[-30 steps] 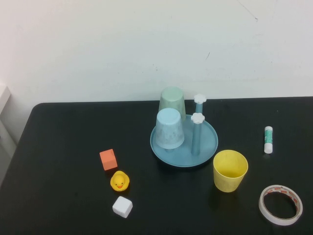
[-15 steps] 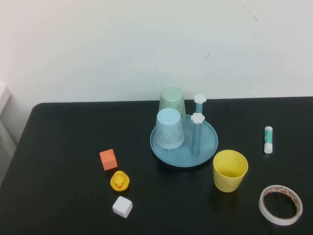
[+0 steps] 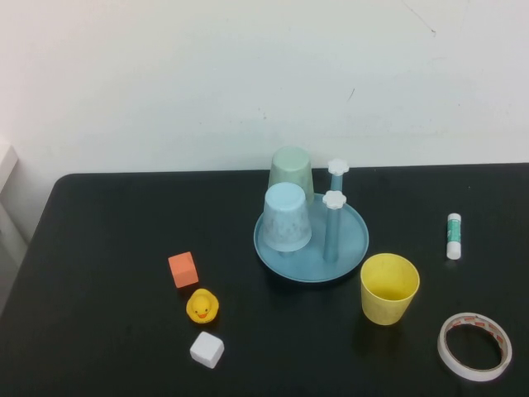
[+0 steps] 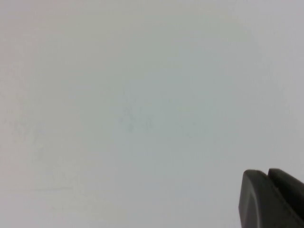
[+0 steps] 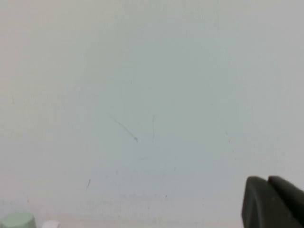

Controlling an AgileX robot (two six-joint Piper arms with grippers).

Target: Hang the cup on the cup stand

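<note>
A: High view first. Where's the cup?

B: The cup (image 3: 389, 288) stands upright, mouth up, on the table (image 3: 99, 248), just beside the stand (image 3: 311, 236) on its near right. On the stand a blue cup (image 3: 287, 217) and a green cup (image 3: 291, 173) sit upside down, and two posts with white knobs are bare.

A: Anything else on the table?

B: An orange cube (image 3: 183, 270), a duck (image 3: 202, 306) and a white cube (image 3: 207, 349) to the left; a glue stick (image 3: 453, 236) and a tape roll (image 3: 474, 346) to the right. Neither arm shows here.

A: Left wrist view?

B: Only wall, with a dark bit of the left gripper (image 4: 273, 199) in a corner. It's shut on nothing.

A: Right wrist?

B: Wall again, plus the green cup's top (image 5: 17, 221) at the edge. The right gripper (image 5: 273, 203) shows just as little, but it's shut on nothing too.
</note>
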